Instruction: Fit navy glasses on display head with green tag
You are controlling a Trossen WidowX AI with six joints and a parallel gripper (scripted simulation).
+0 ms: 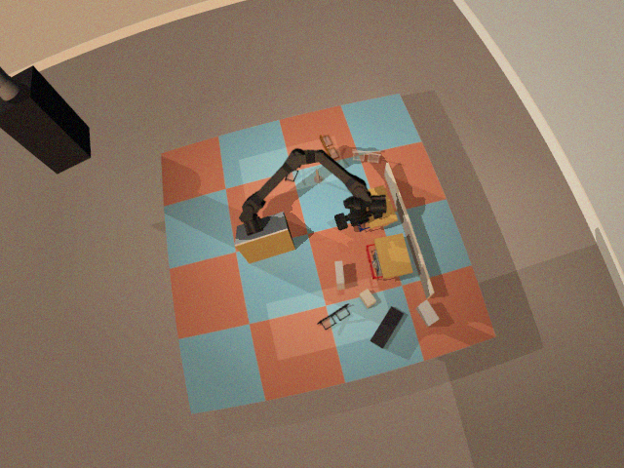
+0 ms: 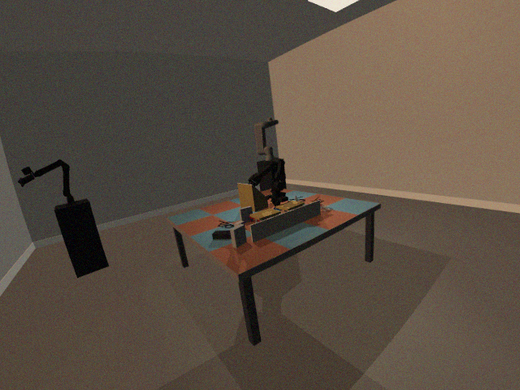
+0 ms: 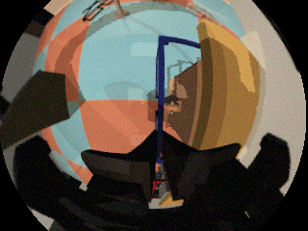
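My gripper points down and is shut on the navy glasses. In the wrist view their frame stands upright in line with the fingers, with a bar running right at the top toward the near yellow display head. I cannot tell whether they touch it or where the temples lie. The other yellow head has red glasses at its front. No green tag can be made out.
A long pale panel stands behind both heads. A white upright block, a cream block, a dark box and black glasses are near the second head. Brown glasses and pale glasses lie beyond the near head.
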